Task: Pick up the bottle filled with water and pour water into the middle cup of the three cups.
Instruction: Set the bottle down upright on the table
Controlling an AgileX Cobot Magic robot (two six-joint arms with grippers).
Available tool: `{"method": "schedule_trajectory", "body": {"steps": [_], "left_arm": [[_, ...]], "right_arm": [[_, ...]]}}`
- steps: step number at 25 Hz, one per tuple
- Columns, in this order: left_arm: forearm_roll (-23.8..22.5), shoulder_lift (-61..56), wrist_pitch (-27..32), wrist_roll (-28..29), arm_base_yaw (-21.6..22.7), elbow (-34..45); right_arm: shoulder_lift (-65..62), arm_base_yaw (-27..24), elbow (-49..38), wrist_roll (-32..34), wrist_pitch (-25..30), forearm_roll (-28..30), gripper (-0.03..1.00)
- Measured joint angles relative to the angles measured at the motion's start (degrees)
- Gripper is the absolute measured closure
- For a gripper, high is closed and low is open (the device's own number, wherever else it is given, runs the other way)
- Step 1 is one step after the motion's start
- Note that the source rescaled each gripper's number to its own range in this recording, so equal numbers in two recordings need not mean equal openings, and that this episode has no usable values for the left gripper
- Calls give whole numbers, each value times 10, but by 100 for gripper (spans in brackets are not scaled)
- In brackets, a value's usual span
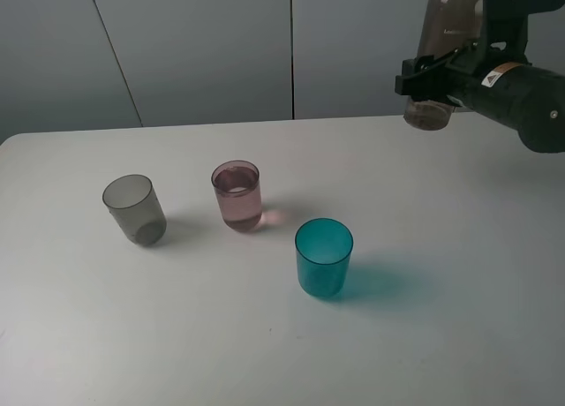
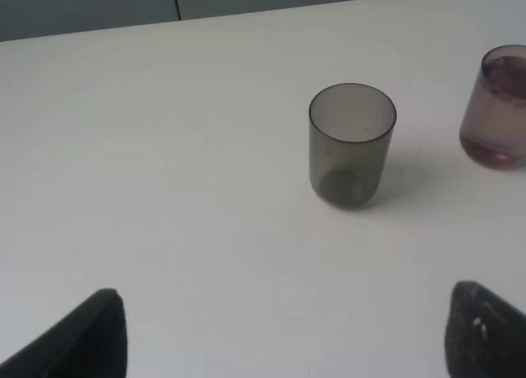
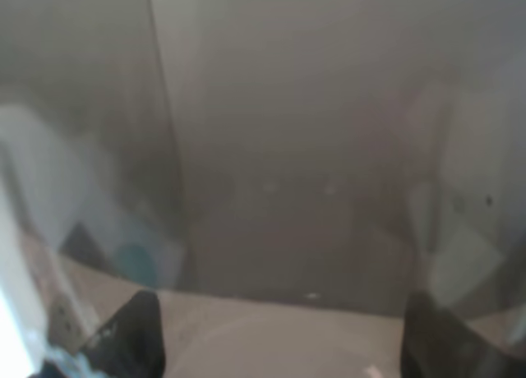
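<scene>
I have my right gripper (image 1: 431, 81) pinching the bottle (image 1: 444, 26), raised high near the far right edge of the table (image 1: 459, 335). The middle cup (image 1: 237, 194), pink with some liquid in it, stands between the grey cup (image 1: 134, 209) and the teal cup (image 1: 323, 257). My left gripper (image 2: 288, 337) has its 2 jaws spread wide.

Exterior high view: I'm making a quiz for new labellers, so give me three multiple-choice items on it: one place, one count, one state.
1. Where is the bottle? A standing between two cups; B aloft in the right gripper; C lying on its side.
2. How many cups stand on the table? A one; B two; C three.
3. The pink cup is: A upright; B tipped over; C upside down.
B: the gripper clamps it high at far right. C: grey cup, pink, teal cup. A: its open mouth faces up.
</scene>
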State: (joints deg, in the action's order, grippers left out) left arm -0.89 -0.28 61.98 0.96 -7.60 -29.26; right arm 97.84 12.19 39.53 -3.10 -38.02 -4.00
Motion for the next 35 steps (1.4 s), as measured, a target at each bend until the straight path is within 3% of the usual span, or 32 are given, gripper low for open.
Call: {"method": "schedule_trajectory", "body": {"steps": [5, 16, 35], "left_arm": [[0, 0, 0, 1, 0, 0], [0, 0, 0, 2, 0, 0], [0, 0, 0, 2, 0, 0]], "right_arm": [[35, 0, -29, -34, -52, -29, 97], [150, -1, -25, -21, -168, -43, 97], [252, -1, 21, 5, -205, -43, 97]]}}
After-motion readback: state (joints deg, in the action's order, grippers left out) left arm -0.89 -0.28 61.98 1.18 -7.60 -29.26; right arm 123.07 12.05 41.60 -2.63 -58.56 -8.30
